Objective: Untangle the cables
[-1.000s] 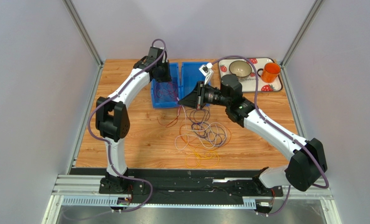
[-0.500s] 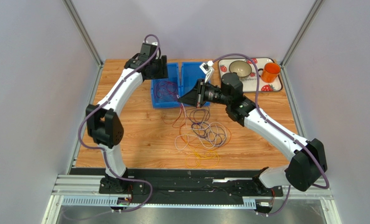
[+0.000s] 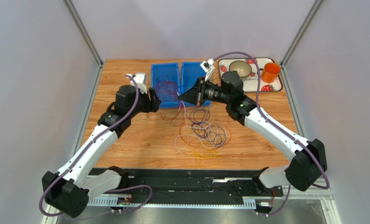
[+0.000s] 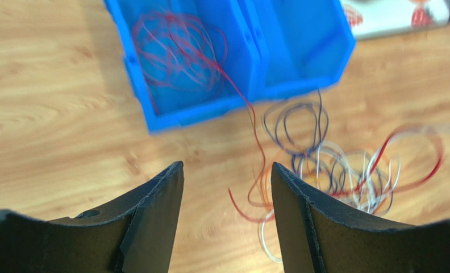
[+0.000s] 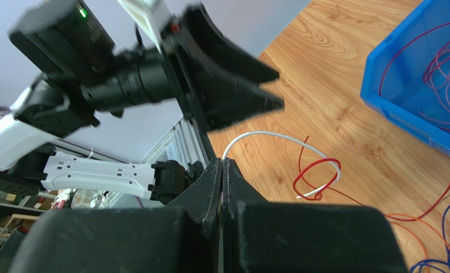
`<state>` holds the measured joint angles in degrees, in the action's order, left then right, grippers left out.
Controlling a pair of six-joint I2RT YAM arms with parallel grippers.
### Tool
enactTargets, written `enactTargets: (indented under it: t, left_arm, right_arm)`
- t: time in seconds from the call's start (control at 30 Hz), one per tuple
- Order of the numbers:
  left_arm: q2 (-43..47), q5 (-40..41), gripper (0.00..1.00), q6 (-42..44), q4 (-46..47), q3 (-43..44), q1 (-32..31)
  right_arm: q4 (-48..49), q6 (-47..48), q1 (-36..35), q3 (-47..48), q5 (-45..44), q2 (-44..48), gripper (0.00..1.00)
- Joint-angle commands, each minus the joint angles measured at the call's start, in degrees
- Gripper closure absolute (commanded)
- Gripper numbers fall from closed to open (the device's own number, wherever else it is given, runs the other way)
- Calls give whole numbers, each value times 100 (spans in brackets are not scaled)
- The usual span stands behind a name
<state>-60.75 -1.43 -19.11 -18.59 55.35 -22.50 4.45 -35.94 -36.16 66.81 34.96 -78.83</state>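
A tangle of cables (image 3: 204,133) in white, purple, dark red and yellow-orange lies on the wooden table; it also shows in the left wrist view (image 4: 335,165). A dark red cable (image 3: 166,87) lies coiled in the left blue bin (image 3: 155,74), one strand trailing over the front wall (image 4: 176,54). My left gripper (image 3: 158,101) is open and empty beside that bin's front left corner (image 4: 227,168). My right gripper (image 3: 181,97) is shut on a white cable (image 5: 267,135), held above the table at the bins' front edge (image 5: 222,163). A red cable loop (image 5: 318,169) crosses the white cable's end.
A second blue bin (image 3: 191,74) stands right of the first. A patterned tray (image 3: 275,86) at the back right holds a bowl (image 3: 240,68) and an orange mug (image 3: 270,72). Metal frame posts and grey walls border the table.
My left arm has pulled back from over the left blue bin toward the near left, leaving the red cable in the bin. My right gripper has stayed almost still with the white cable.
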Motion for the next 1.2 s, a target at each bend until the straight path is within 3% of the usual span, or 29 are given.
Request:
enactTargets:
  t: [0.0, 0.13, 0.3, 0.63, 0.83, 0.93, 1.17]
  left_arm:
    - [274, 133, 34, 451, 951, -752, -656]
    - [677, 503, 34, 733, 1419, -1201, -1221]
    - [933, -58, 34, 848, 1824, -1650, -1362]
    - [407, -217, 36, 1217, 2228, -1659, -1731]
    - [29, 117, 36, 1331, 2289, -1563, -2030]
    - [-200, 317, 46, 1331, 2421, -1519, -2144]
    - [-464, 995, 100, 1235, 2983, -1589, -2285]
  right_arm:
    - [-5, 123, 30, 254, -139, -36, 100]
    - [-5, 61, 30, 228, -147, 43, 100]
    - [-14, 17, 30, 157, -121, 122, 100]
    - [-23, -9, 30, 122, -104, 219, 100]
    - [-23, -18, 39, 149, -77, 236, 100]
    - [-5, -18, 30, 122, -86, 236, 100]
    - [-23, -18, 30, 140, -86, 236, 100]
